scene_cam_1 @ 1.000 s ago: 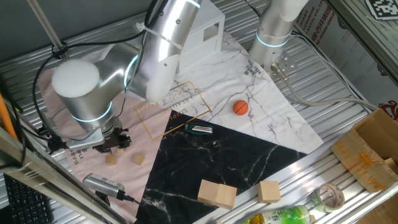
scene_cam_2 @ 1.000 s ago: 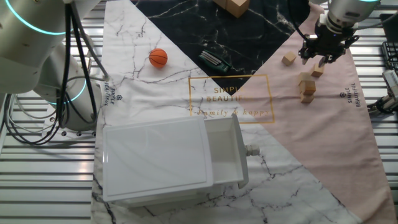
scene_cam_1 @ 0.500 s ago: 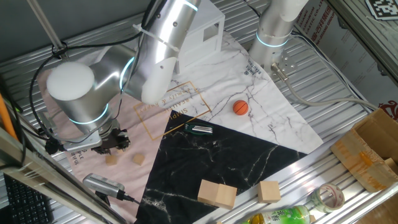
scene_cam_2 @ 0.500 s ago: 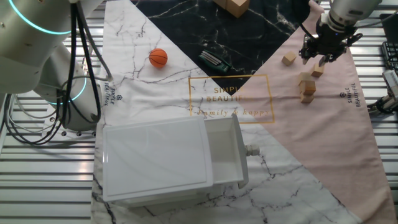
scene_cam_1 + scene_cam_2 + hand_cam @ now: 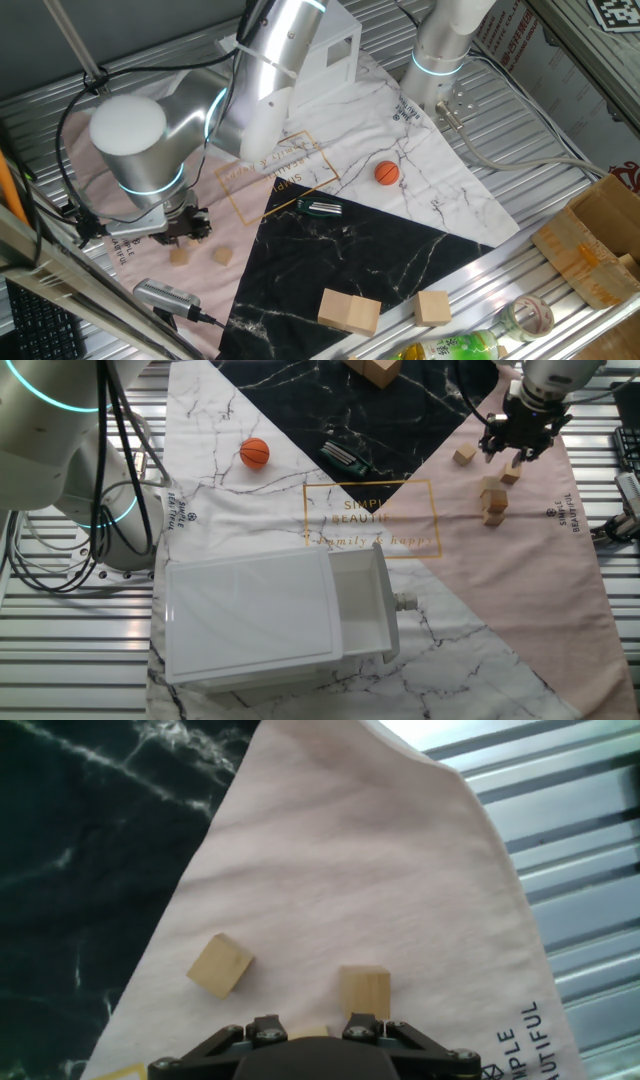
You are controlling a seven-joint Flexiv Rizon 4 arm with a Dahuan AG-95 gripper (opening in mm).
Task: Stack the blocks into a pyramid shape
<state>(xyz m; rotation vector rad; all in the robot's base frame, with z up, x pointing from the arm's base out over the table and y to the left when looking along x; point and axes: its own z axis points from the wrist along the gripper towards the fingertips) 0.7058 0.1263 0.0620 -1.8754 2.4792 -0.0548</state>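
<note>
Hovering low over the pink cloth point(image 5: 520, 550), the gripper point(image 5: 518, 448) points straight down near the cloth's far corner, close to where the pink meets the black marble cloth point(image 5: 400, 400). In the hand view a sliver of tan wood shows between the fingers point(image 5: 362, 1025), but the jaws are partly open and empty; it is a small block point(image 5: 312, 1031) on the cloth below, though most of it is hidden by the gripper body. Two loose blocks lie on the pink cloth just ahead of the fingers: one point(image 5: 364, 992) almost touching the right fingertip, the other point(image 5: 219, 965) a little to the left and turned at an angle, nearer the black marble edge. From the other fixed view, a short upright stack of blocks point(image 5: 493, 501) stands on the pink cloth just beside the gripper, toward the gold lettering. An orange ball point(image 5: 255, 453) rests on the white marble cloth, well apart from the gripper.
</note>
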